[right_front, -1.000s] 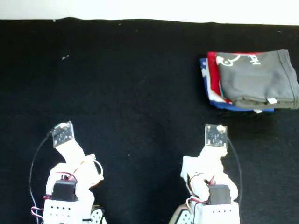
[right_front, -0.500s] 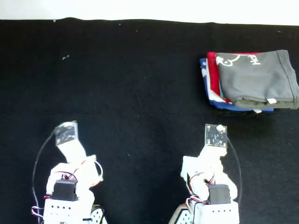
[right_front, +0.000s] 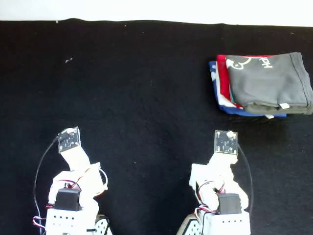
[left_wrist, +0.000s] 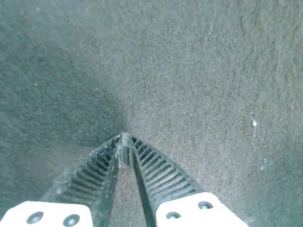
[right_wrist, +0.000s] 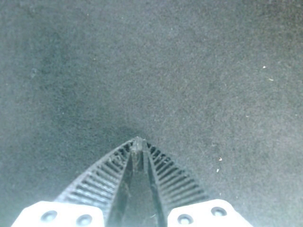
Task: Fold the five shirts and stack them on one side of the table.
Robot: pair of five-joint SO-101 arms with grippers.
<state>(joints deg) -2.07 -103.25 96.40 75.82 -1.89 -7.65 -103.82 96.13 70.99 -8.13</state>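
A stack of folded shirts (right_front: 261, 84) lies at the table's back right, a grey shirt (right_front: 271, 81) on top, with red (right_front: 223, 78) and blue (right_front: 254, 112) layers showing beneath. Both arms sit folded back at the front edge. My left gripper (left_wrist: 124, 138) is shut with nothing in it, just above the black cloth; its wrist (right_front: 68, 140) shows at the front left. My right gripper (right_wrist: 138, 141) is also shut and empty over bare cloth; its wrist (right_front: 226, 142) lies in front of the stack, well apart from it.
A black cloth (right_front: 137, 83) covers the table, with a white wall strip (right_front: 156, 10) along the back edge. A small speck of lint (right_front: 68, 60) lies at the back left.
The left arm's wrist shifted slightly to the right, then stayed put. The right arm and the stack have not moved.
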